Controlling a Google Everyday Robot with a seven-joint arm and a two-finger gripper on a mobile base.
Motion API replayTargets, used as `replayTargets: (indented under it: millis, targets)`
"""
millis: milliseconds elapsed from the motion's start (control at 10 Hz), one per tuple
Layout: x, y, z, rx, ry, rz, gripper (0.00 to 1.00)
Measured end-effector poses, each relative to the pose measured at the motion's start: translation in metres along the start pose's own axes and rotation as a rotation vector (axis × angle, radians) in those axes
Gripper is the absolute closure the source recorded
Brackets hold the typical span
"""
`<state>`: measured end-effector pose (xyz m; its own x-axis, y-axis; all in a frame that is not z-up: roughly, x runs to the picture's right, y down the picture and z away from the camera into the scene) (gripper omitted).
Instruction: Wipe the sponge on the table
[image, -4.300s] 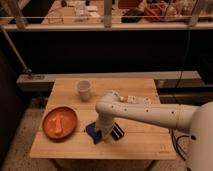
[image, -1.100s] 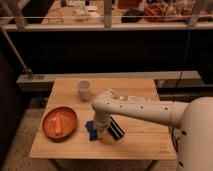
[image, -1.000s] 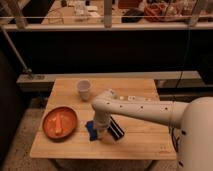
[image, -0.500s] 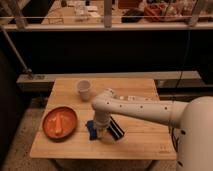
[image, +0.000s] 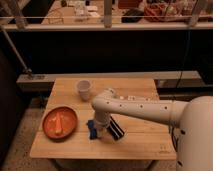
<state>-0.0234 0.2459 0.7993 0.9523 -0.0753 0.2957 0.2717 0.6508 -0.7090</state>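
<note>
Currently I see the arm reaching in from the right across the table, its white link bent downward near the middle of the tabletop. The gripper sits low over the wood toward the front edge, right against the sponge. The blue block shows just to the gripper's left and looks to be resting on the surface. From this feed I cannot tell whether the gripper is clamped on the sponge or simply pressed beside it, since the wrist covers that spot. Just to the right of the gripper a black bar with white stripes lies angled on the table. An orange plate rests near the left front corner, apart from the sponge, with a pale orange strip lying on it. A white cup stands upright farther back, left of the arm. The robot's white body fills the lower right.
</note>
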Motion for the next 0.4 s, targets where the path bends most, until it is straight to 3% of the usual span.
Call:
replayTargets:
  millis: [400]
  targets:
    - [0.0018, -0.0028, -0.0003, 0.004, 0.004, 0.037, 0.93]
